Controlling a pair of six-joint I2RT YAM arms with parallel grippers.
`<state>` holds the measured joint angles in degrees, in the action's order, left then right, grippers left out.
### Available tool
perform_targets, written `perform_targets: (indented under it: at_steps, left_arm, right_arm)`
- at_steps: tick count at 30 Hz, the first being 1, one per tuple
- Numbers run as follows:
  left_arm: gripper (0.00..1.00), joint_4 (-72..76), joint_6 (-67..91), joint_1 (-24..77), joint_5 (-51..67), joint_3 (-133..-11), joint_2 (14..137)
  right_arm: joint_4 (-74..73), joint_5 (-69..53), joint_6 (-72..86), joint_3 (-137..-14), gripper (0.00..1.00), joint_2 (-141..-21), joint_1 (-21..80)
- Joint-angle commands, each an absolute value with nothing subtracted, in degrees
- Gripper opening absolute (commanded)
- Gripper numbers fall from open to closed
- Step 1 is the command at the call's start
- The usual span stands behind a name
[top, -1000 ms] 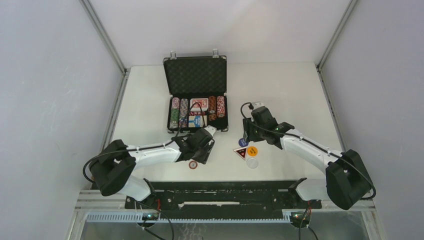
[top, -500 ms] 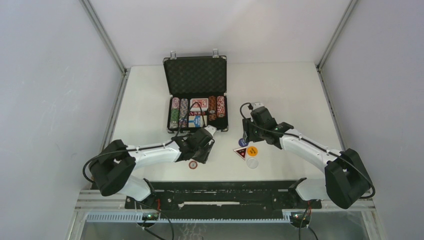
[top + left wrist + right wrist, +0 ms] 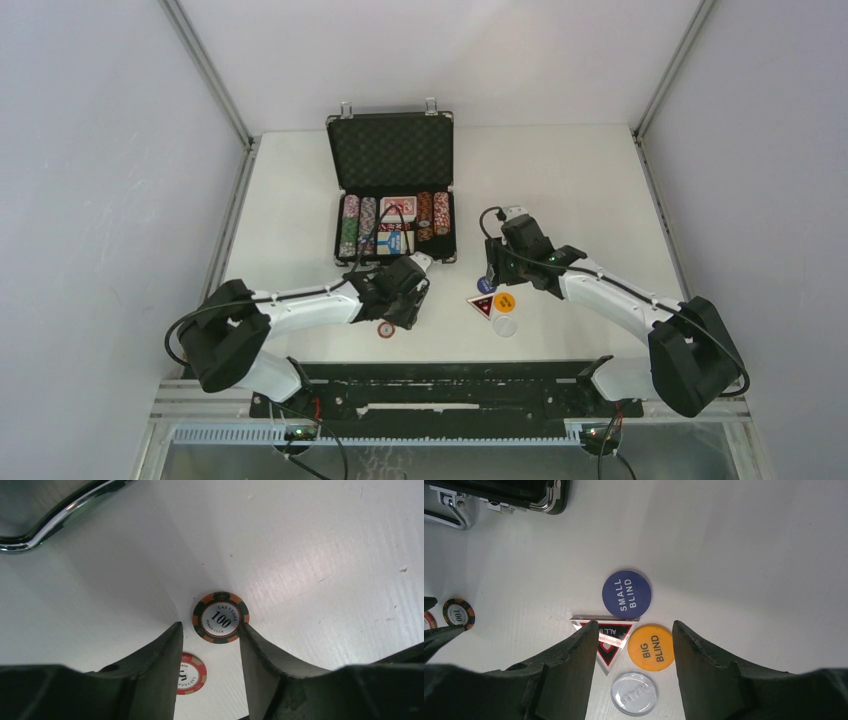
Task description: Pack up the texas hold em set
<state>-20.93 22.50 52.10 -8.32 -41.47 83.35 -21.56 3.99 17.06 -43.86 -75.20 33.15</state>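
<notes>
The black silver-edged case [image 3: 390, 150] lies open at the table's middle back, with rows of striped chips [image 3: 350, 226] and red and blue card decks [image 3: 396, 211] inside. My left gripper [image 3: 210, 625] is open and low over the table in front of the case. A green-and-orange "100" chip [image 3: 220, 617] lies flat between its tips, the right fingertip [image 3: 245, 630] touching its edge. A red chip [image 3: 192, 674] lies just beside it. My right gripper [image 3: 635, 625] hangs open over the dealer buttons: blue "small blind" [image 3: 626, 594], triangular "all in" [image 3: 616, 637], orange "big blind" [image 3: 651, 647] and clear "dealer" [image 3: 634, 693].
The case's metal handle [image 3: 50, 520] curves along the table just beyond my left gripper. From above, the red chip [image 3: 386, 328] lies near the table's front edge, and the buttons [image 3: 504, 301] lie right of it. A black rail [image 3: 430, 385] runs along the front.
My left jaws have widened a little around the 100 chip. Both arms have hardly moved.
</notes>
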Motion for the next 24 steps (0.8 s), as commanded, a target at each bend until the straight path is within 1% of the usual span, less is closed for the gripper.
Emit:
perform_targets:
  at_steps: [1,3,5,14,24]
  left_arm:
    - [0.59,-21.94,21.90,52.03,-6.87,-44.69,82.21]
    - [0.67,-21.72,21.82,51.97,-6.11,-44.69,82.12]
    - [0.70,-21.50,21.80,52.03,-5.49,-44.69,82.17]
    - [0.70,-20.98,21.68,52.84,-4.28,-45.62,82.80]
    - [0.64,-21.35,22.10,54.56,-4.38,-46.44,87.01]
  right_arm:
    - [-19.29,4.40,17.40,-44.01,0.64,-75.01,33.40]
    - [-19.17,4.45,17.33,-43.95,0.64,-75.05,33.40]
    - [-19.08,4.45,17.37,-44.00,0.64,-75.19,33.41]
    - [-18.81,4.40,17.05,-44.03,0.64,-75.32,33.22]
    - [-18.87,4.56,16.99,-43.79,0.64,-75.31,33.14]
